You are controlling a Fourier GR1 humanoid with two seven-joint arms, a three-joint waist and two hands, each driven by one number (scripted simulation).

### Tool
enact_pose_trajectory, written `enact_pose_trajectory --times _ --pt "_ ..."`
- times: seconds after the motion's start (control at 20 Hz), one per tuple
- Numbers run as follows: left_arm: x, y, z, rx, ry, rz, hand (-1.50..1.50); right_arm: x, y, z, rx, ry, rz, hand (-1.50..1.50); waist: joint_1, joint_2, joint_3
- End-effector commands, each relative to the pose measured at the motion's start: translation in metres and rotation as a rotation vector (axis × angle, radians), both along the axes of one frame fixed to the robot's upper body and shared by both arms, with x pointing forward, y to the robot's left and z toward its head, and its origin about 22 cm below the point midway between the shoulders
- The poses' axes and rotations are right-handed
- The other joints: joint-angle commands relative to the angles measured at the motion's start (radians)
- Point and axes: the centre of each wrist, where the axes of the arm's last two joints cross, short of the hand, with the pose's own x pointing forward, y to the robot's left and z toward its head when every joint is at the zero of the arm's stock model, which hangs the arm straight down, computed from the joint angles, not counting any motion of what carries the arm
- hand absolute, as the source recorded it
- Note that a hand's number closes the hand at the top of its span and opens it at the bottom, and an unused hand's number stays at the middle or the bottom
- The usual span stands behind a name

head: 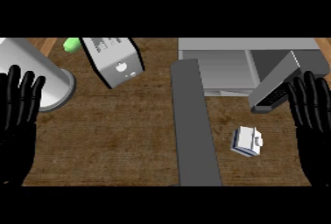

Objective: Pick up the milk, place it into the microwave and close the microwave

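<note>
White-and-blue milk (247, 141) carton lies on the brown counter (116, 140), right of the long grey open microwave door (194, 131) and in front of the microwave (226, 65), apart from both. We judge it light, stiff-ish cardboard that dents if squeezed, smooth sides so a bit slippery; best taken across the flat side walls at mid-body, not at the folded top. Counts: 1 milk, 1 microwave w/ 1 door swung open, 1 grey slanted panel (281, 85) at its right, 1 tilted grey box w/ buttons (113, 61) upper left, 1 green item (71, 43) behind it (can't tell what), 1 grey cylinder (39, 78) far left. Left hand (19, 105) at left edge, fingers straight up, spread, holding nothing, resting. Right hand (313, 109) at right edge, same: fingers apart, nothing in it, above-right of the milk, not touching. Pick not yet begun.
</note>
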Motion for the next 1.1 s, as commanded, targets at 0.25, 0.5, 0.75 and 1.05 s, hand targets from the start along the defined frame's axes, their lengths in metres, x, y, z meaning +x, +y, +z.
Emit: enact_pose_trajectory --times 0.25,0.5,0.75,1.05 --pt "0.009 0.006 -0.031 -0.036 0.062 0.053 -1.5 -0.013 0.041 -0.002 -0.002 -0.109 -0.034 -1.5 -0.015 -0.017 -0.026" --pt "-0.001 0.007 -0.029 -0.126 0.179 0.087 -1.5 -0.032 0.051 -0.007 -0.035 0.025 -0.001 -1.5 -0.016 -0.018 -0.026" --pt "-0.047 0.029 -0.015 -0.105 0.187 0.076 -1.5 -0.053 0.066 0.004 -0.062 0.042 -0.045 -1.5 -0.01 -0.02 -0.026" --pt "-0.053 0.038 -0.023 -0.119 0.168 0.064 -1.5 -0.047 0.056 -0.002 -0.086 0.082 -0.149 -1.5 -0.013 -0.017 -0.026"
